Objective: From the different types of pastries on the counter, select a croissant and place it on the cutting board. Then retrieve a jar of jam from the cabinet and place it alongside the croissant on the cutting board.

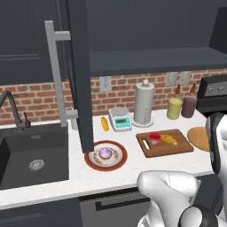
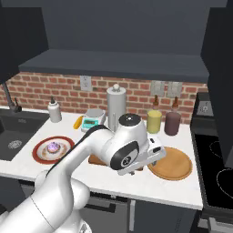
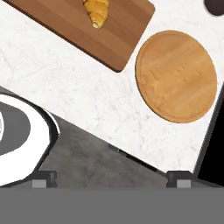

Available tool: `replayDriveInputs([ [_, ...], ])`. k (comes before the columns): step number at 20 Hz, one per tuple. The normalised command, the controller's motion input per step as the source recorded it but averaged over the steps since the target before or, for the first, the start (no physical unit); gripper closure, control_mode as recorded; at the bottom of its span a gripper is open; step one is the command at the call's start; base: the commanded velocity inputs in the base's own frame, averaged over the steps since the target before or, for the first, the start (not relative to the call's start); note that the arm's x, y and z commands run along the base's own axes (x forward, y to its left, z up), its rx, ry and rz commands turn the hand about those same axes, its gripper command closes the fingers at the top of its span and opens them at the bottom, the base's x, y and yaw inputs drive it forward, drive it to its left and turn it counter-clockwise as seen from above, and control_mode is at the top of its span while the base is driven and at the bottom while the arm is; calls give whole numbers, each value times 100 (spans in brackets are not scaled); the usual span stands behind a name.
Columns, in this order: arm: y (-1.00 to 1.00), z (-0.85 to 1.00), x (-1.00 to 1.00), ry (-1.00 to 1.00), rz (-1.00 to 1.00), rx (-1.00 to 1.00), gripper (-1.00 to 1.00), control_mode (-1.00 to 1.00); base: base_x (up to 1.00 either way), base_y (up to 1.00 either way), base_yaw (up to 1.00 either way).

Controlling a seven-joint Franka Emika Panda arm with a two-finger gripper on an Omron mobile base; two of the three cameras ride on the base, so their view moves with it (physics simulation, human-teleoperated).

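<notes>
Two task items lie on the cutting board (image 1: 165, 143): the jar of jam (image 1: 154, 138) and, just beside it on the side nearer the round wooden plate (image 3: 176, 75), the croissant (image 1: 169, 139). The board rests on the worktop (image 1: 133, 170), between the red-rimmed plate (image 1: 106, 155) carrying the purple-topped cake (image 1: 105, 153) and the round wooden plate. The cabinet (image 1: 80, 71) door stands open, left of the board. Behind the board: paper towel roll (image 1: 144, 104), yellow canister (image 1: 174, 108), maroon canister (image 1: 189, 106), and a kitchen scale (image 1: 120, 118). Pincer (image 3: 109, 177): tips spread apart, holding nothing, above the worktop's front edge near the board.
</notes>
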Motion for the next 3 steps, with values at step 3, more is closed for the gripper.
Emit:
replayDriveInputs([
  [3, -36, 3, -100, -4, -10, -6, -100, -100, 0, 0, 0],
])
